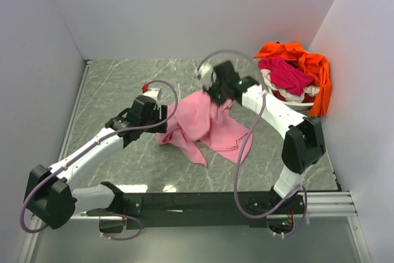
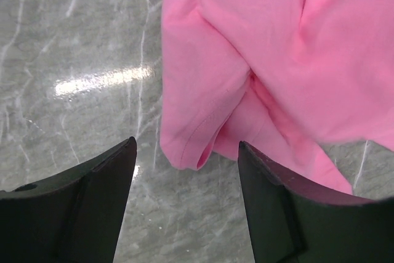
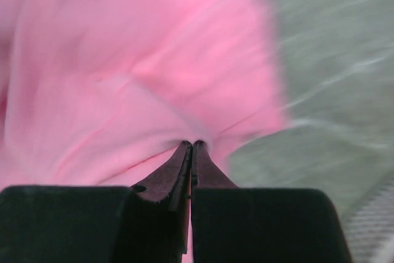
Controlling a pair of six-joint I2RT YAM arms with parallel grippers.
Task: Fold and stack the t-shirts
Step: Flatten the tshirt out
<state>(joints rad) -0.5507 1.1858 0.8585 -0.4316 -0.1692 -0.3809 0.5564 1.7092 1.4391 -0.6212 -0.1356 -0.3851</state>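
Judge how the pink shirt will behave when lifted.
Probably floppy: the pink shirt lies crumpled in soft folds, puckering where the right gripper pinches it. Thin cloth, so likely light; it should drape, not lift whole.

1. Table (image 1: 123, 84): grey marble-look top with pale veins. It's kinda glossy, and you can see a streak of light glare on it in the left wrist view.
2. Basket (image 1: 303, 105): white, parked in the far right corner, right up by the walls.
3. Walls (image 1: 184, 10): plain white, boxing the table in at the back and both sides.
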